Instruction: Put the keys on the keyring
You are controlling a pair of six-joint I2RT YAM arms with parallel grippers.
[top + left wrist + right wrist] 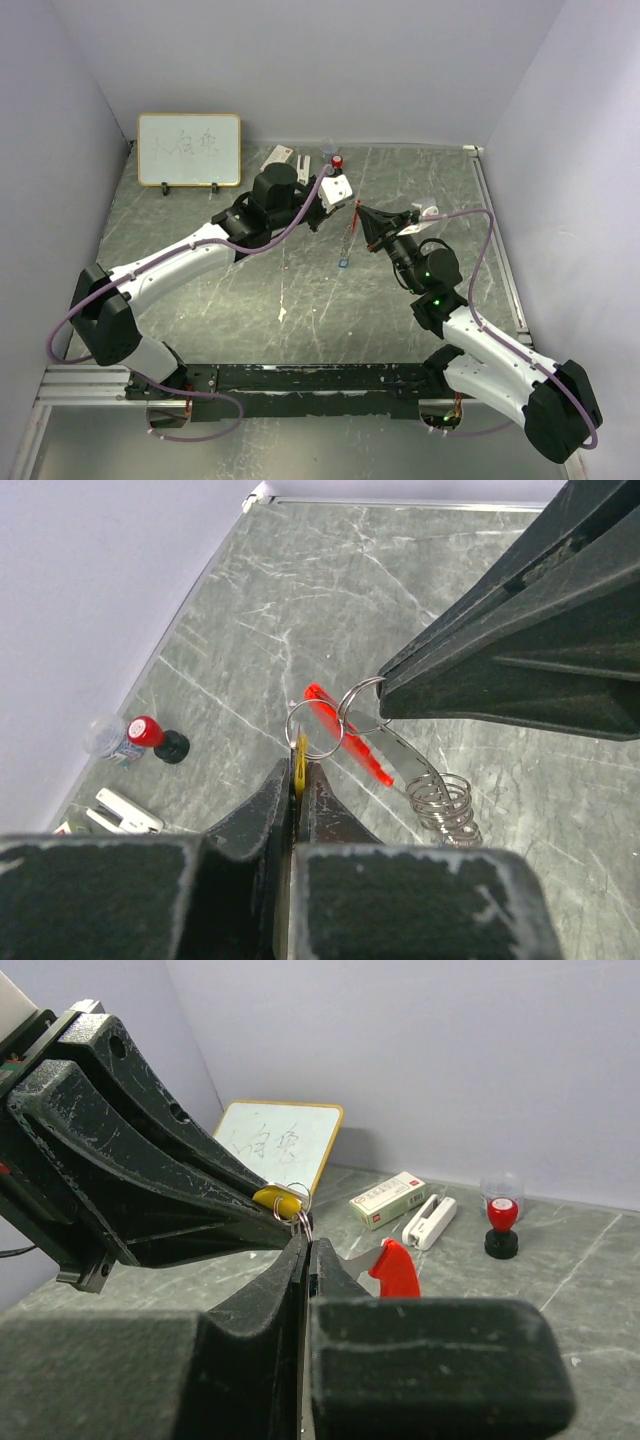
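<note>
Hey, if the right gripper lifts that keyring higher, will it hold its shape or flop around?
Likely floppy: the keyring sags in loose chain coils below the right gripper. It is probably light, since a fingertip pinch carries it. Its red tag looks stiff and juts out straight.

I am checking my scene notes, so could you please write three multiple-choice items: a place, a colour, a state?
1. The whiteboard stands: A far left corner; B far right corner; C beside the arm bases.
2. The keyring tag is: A green; B red; C white.
3. The left gripper is: A wide open; B shut on the yellow key; C out of view.
Answers: A, it leans by the far left wall; B, both wrist views show red; B, it pinches the yellow head.
</note>
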